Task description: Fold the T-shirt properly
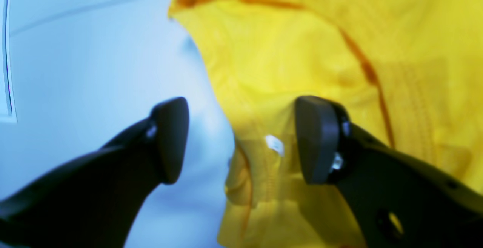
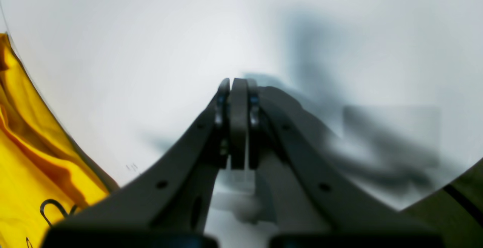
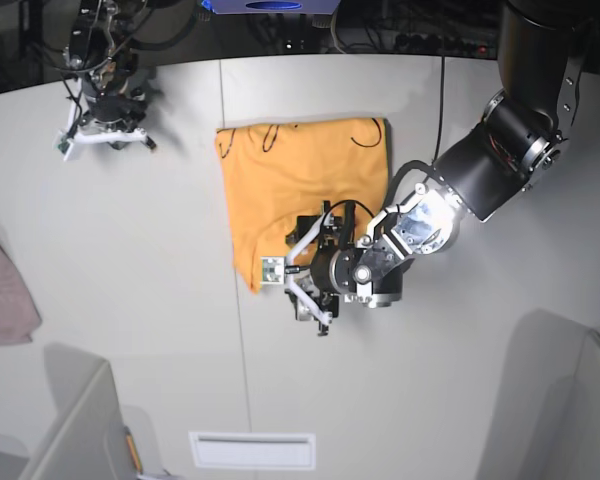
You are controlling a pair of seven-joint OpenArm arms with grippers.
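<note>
Now, left gripper [image 1: 241,140]: hanging open over the near hem of the folded orange cotton T-shirt [image 3: 300,185], gripping nothing.
Right gripper [image 2: 238,125]: hovering closed and empty near the white tabletop's [image 3: 130,300] far left corner.

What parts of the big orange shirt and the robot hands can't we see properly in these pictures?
- Base view: the left gripper covers the light-orange cotton T-shirt's lower corner.
- Base view: the right gripper is small and far off.
- Left wrist view: blur; frame edges crop the shirt.
- Right wrist view: only a shirt corner shows.
</note>
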